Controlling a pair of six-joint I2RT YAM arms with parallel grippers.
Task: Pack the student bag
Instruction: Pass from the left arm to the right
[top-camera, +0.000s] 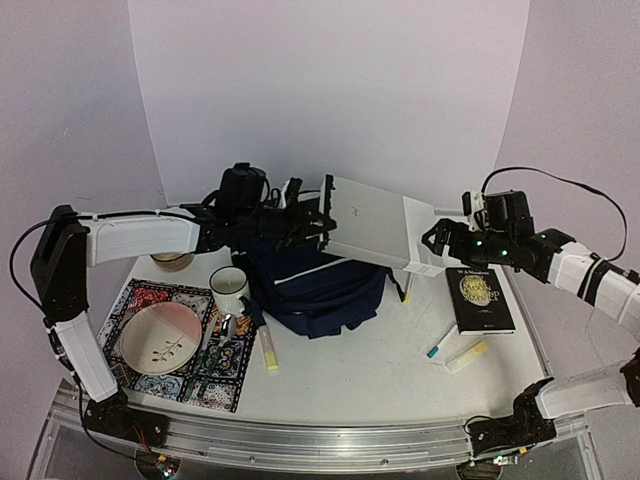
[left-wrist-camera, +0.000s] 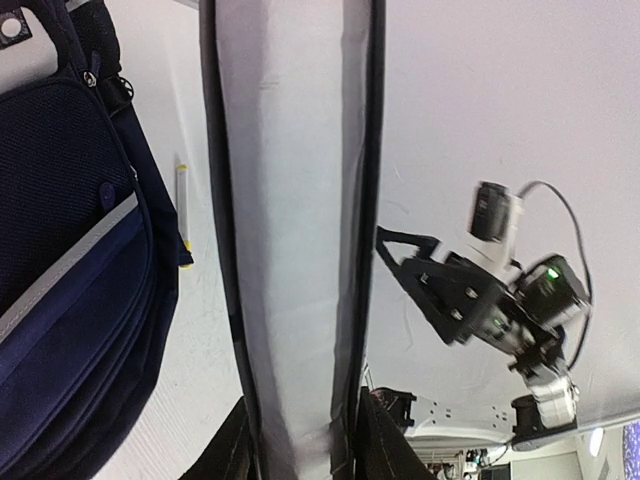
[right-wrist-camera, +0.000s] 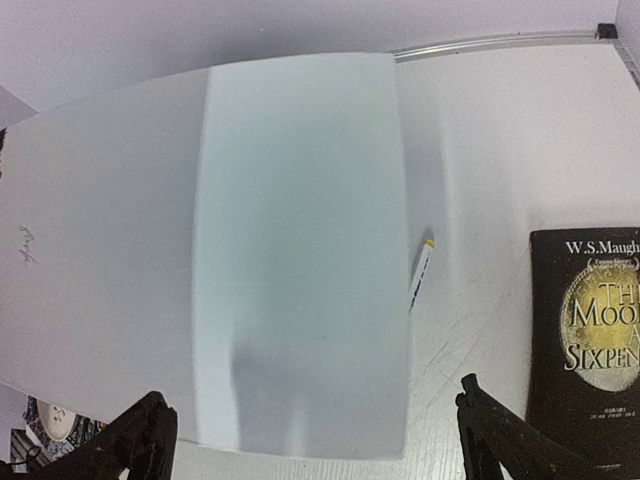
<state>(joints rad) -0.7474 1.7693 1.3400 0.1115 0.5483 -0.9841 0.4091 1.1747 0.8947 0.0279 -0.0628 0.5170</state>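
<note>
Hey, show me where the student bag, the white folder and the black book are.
student bag (top-camera: 320, 292), top external view, on its navy front pocket.
white folder (top-camera: 375, 228), top external view, middle of its broad white face.
black book (top-camera: 484, 300), top external view, centre of its cover.

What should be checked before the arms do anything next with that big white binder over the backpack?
1. Left gripper clamped on the white binder: ok.
2. Right gripper open, not gripping: ok.
3. Student bag beneath the binder: ok.
4. Bag's opening wide enough: cannot tell.
5. Mug clear of the binder: ok.
6. Book packed: not ok, lying on the table.
</note>
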